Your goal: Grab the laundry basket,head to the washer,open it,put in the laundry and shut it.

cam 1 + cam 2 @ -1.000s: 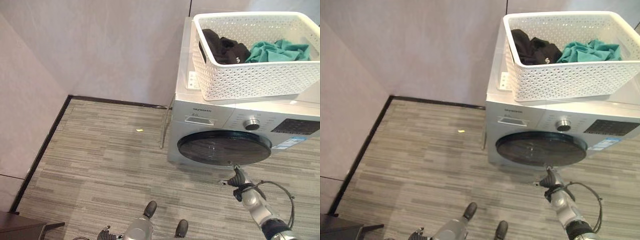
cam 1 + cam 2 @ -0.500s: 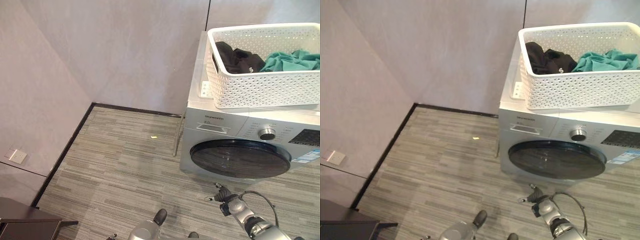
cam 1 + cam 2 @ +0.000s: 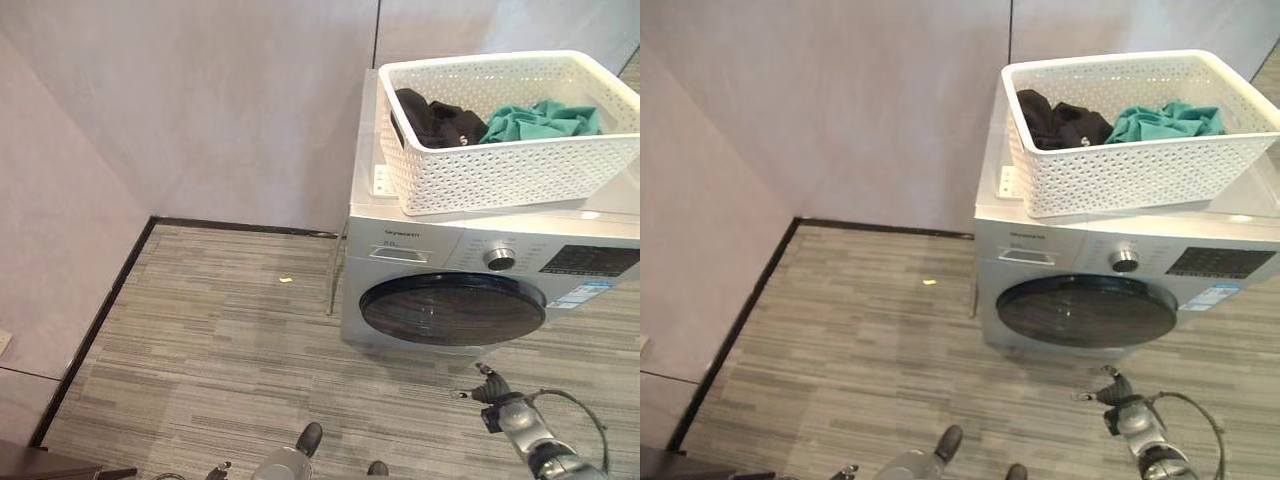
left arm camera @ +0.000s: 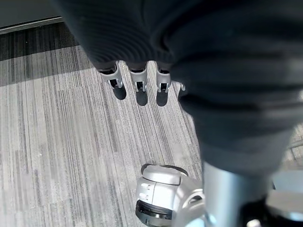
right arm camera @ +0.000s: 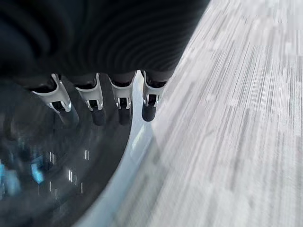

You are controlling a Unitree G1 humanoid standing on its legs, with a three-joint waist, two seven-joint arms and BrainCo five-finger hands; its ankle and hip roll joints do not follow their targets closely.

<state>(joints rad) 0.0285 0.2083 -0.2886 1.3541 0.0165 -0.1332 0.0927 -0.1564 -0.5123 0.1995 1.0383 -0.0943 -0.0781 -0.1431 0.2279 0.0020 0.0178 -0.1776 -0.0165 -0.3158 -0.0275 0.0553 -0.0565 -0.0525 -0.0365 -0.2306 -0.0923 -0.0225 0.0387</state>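
Atop the washer (image 3: 430, 250), laundry basket (image 3: 500, 170); below its closed door (image 3: 452, 309), right hand (image 3: 497, 400), fingers (image 5: 120, 101) relaxed, empty.

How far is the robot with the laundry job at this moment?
Done: the laundry basket stands on top of the washer, with clothes inside. In hand: the right hand, fingers straight, is low in front of the closed door. Left: open the door, load the clothes, shut it. The left hand hangs over the floor.
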